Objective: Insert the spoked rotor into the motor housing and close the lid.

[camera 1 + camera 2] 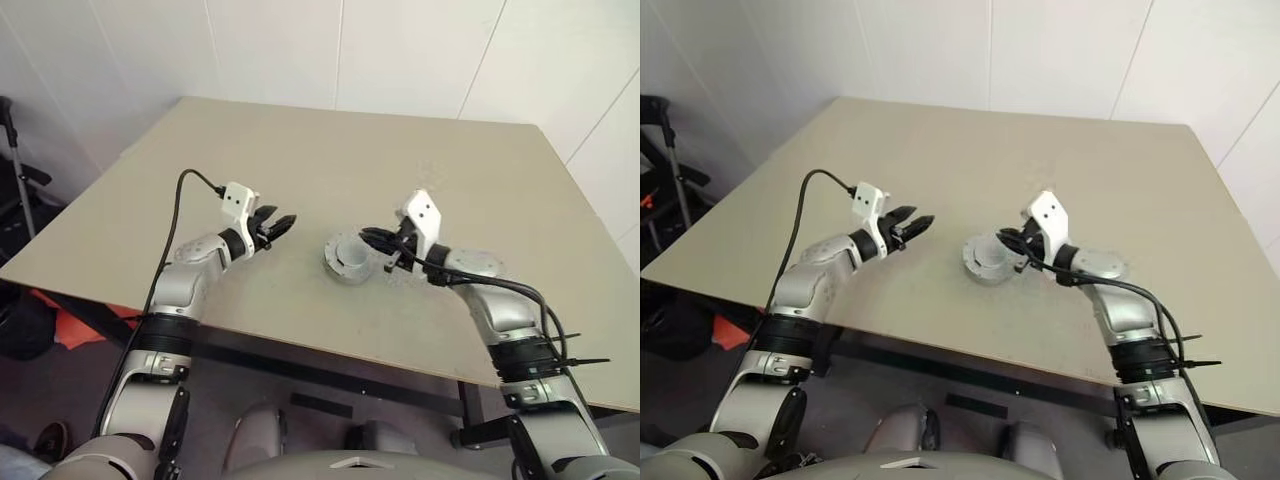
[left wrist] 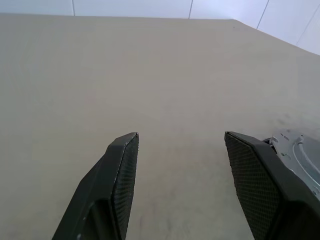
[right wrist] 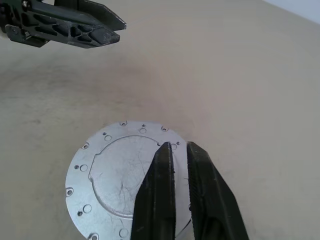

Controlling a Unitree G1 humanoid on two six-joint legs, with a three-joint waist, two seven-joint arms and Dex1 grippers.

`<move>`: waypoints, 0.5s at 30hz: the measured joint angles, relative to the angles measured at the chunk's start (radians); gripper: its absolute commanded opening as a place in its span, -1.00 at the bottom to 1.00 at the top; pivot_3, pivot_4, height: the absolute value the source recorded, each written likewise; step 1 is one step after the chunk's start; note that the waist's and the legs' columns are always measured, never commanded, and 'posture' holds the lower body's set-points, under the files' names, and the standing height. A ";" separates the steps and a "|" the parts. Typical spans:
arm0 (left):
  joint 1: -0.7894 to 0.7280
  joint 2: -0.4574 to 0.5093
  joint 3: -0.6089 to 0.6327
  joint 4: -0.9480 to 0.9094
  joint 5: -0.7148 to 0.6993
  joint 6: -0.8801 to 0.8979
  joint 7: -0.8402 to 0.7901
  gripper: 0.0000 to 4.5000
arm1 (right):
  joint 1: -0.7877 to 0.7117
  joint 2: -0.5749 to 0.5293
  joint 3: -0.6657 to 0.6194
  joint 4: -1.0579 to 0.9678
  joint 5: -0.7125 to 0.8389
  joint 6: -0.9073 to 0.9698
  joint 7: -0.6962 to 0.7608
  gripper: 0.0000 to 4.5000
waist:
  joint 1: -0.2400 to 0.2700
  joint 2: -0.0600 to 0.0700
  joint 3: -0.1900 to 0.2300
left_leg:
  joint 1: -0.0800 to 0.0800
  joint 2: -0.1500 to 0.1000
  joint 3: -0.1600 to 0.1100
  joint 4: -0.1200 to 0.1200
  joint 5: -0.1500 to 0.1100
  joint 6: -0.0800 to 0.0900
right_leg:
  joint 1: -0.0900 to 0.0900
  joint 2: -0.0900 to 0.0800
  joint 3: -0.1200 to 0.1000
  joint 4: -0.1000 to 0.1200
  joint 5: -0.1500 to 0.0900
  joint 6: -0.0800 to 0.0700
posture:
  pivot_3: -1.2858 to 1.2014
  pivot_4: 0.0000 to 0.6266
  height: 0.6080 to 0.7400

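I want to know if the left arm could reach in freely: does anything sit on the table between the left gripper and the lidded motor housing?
Nothing visible does. Bare table lies between the open left gripper and the motor housing, whose lid is on top; the right gripper hovers at its far side.

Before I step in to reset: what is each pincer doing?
Left pincer: open, empty, beside the lid.
Right pincer: slightly open, holding nothing, over the lid.

Bench (image 1: 420, 170): bare from the far edge to mid-surface, giving open passage toward every far corner. Sole obstacle on it, the lid (image 3: 125, 175), lying flat on the motor housing (image 1: 345, 262) near the near edge. Left gripper (image 1: 283, 224) and right gripper (image 1: 372, 238) flank it, each just clear.
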 measured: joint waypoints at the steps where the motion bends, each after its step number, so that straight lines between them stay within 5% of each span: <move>1: 0.000 0.000 0.000 0.000 0.001 0.000 -0.001 0.29 | 0.003 -0.002 -0.003 -0.005 0.006 -0.006 0.009 -0.31 | 0.000 0.000 0.000 | 0.000 0.000 0.000 0.000 0.000 0.000 | 0.000 0.000 0.000 0.000 0.000 0.000 | 0.03 -1.00 1.00; 10: 0.000 -0.001 -0.010 0.005 0.004 0.000 -0.008 0.29 | 0.033 0.029 0.001 -0.045 0.035 -0.005 0.029 0.98 | 0.000 0.000 0.000 | -0.001 0.000 0.000 0.000 0.000 0.001 | 0.000 0.000 0.000 0.000 0.000 0.000 | 0.03 -1.00 1.00; 15: 0.000 0.002 -0.010 0.005 0.004 0.000 -0.015 0.29 | 0.026 0.033 0.032 -0.028 0.008 -0.008 0.021 0.98 | 0.000 0.000 0.000 | 0.000 0.000 0.000 0.000 0.000 0.001 | 0.000 0.000 0.000 0.000 0.000 0.000 | 0.03 -1.00 1.00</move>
